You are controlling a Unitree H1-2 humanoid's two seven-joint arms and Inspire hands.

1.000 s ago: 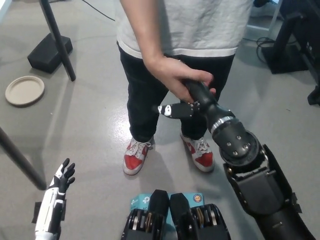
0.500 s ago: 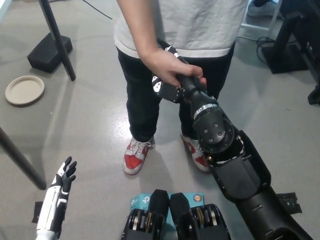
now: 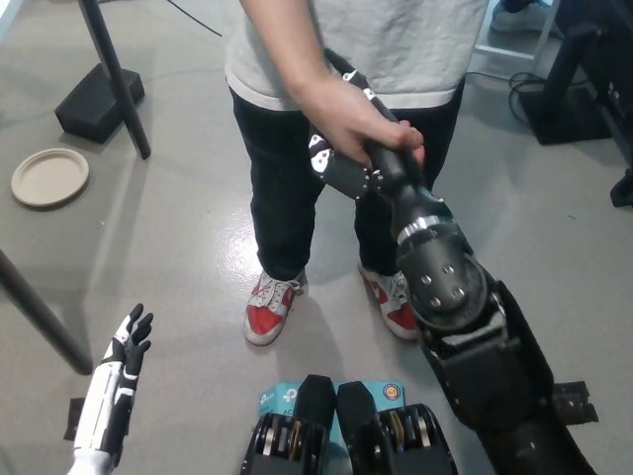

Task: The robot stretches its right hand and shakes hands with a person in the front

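Handshake is on as far as I can see: my black right hand (image 3: 348,163) is stretched forward and up from the lower right, and the person's hand (image 3: 346,119) is wrapped over the top of it, right in front of their shirt. My fingers look stretched out straight past their grip, though their palm hides most of it. The long axis of my forearm points straight at the person's waist, so any shake should run up and down along that line, I reckon. White left hand (image 3: 127,346) rests low at my left side, released, fingers apart, well away.
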